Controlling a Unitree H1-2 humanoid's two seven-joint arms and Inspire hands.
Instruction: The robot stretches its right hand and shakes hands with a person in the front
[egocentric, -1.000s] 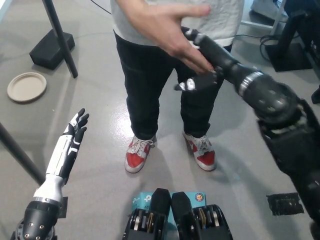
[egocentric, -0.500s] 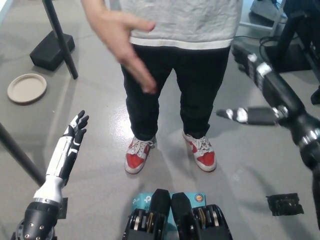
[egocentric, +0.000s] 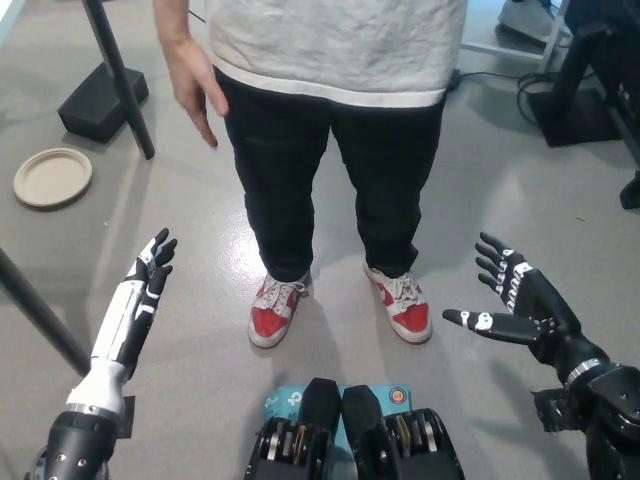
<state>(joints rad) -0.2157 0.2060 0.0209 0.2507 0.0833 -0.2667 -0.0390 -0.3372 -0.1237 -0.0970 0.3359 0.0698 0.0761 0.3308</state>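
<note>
The person's hand (egocentric: 193, 88) hanging upper left is soft and squishable, so the empty, splayed-fingered right hand (egocentric: 515, 300) at lower right should wrap the palm gently, while the left hand (egocentric: 150, 270) idles lower left, fingers loosely apart.

The floor (egocentric: 520, 190) is smooth grey concrete with a dull sheen. A person's red-and-white sneakers (egocentric: 275, 307) stand on it between the white left hand (egocentric: 152, 267) and the black right hand (egocentric: 515, 300), slightly nearer the right. A round beige plate (egocentric: 52, 177) lies flat well beyond the left hand, with a black block (egocentric: 103, 98) further out beside a dark slanting pole (egocentric: 118, 75). A small black mesh piece (egocentric: 560, 408) lies just below the right hand.
</note>
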